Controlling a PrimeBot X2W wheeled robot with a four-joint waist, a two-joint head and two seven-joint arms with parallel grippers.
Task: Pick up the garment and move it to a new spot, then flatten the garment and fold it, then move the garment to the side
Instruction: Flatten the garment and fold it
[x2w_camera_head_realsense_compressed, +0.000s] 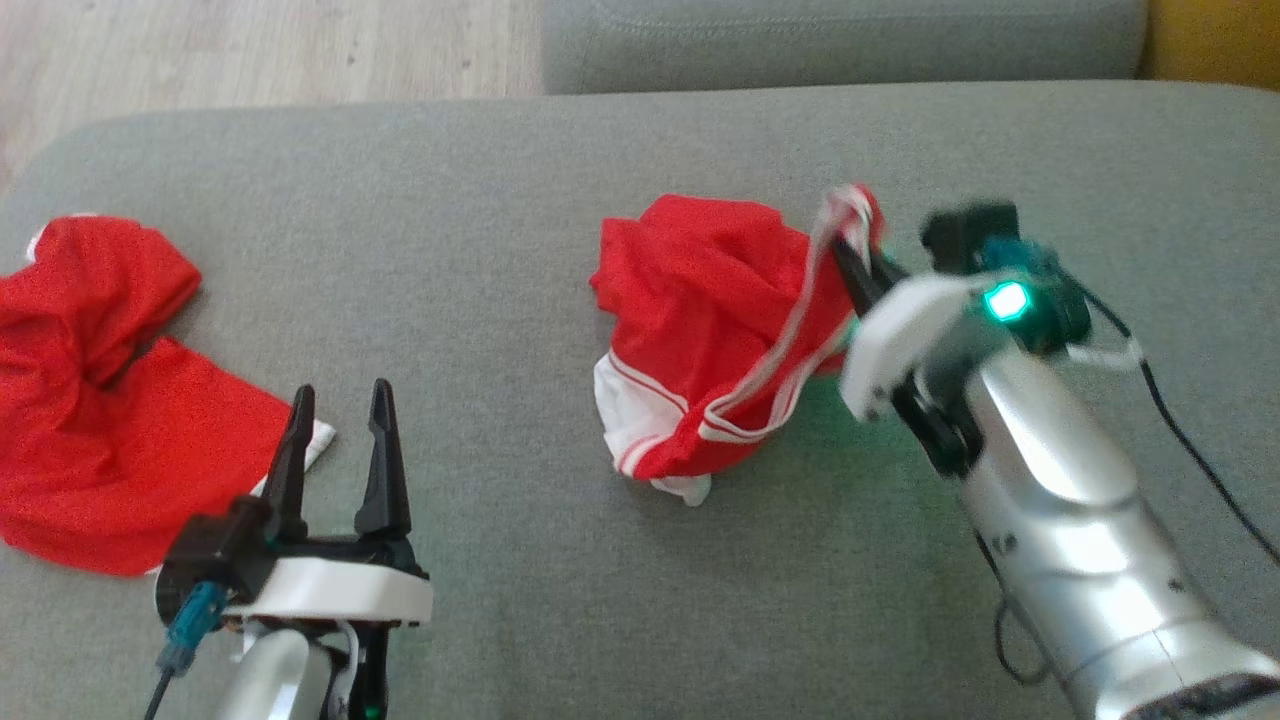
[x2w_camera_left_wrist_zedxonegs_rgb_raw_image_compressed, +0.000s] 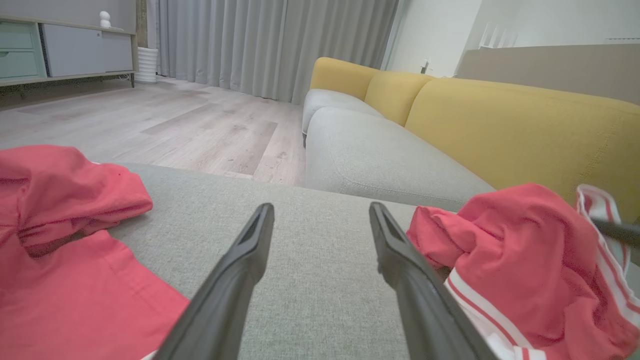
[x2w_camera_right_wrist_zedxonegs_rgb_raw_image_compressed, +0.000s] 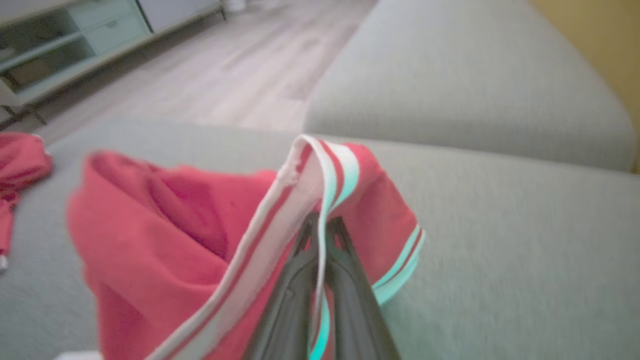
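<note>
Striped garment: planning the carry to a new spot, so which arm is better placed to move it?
Right. The right claw is shut on the banded edge of the striped garment; the left claw is open over the cushion.

A home living room: grey-and-yellow sofa (x2w_camera_left_wrist_zedxonegs_rgb_raw_image_compressed: 380, 160), floor-length grey curtains (x2w_camera_left_wrist_zedxonegs_rgb_raw_image_compressed: 260, 45), pale wood floor (x2w_camera_left_wrist_zedxonegs_rgb_raw_image_compressed: 175, 120), low sideboard (x2w_camera_left_wrist_zedxonegs_rgb_raw_image_compressed: 60, 55) against the wall.

Left hand (x2w_camera_left_wrist_zedxonegs_rgb_raw_image_compressed: 321, 207) fingers spread over grey cushion (x2w_camera_left_wrist_zedxonegs_rgb_raw_image_compressed: 310, 280); striped red garment (x2w_camera_left_wrist_zedxonegs_rgb_raw_image_compressed: 520, 250) bunched right; second red cloth (x2w_camera_left_wrist_zedxonegs_rgb_raw_image_compressed: 65, 250) left.
</note>
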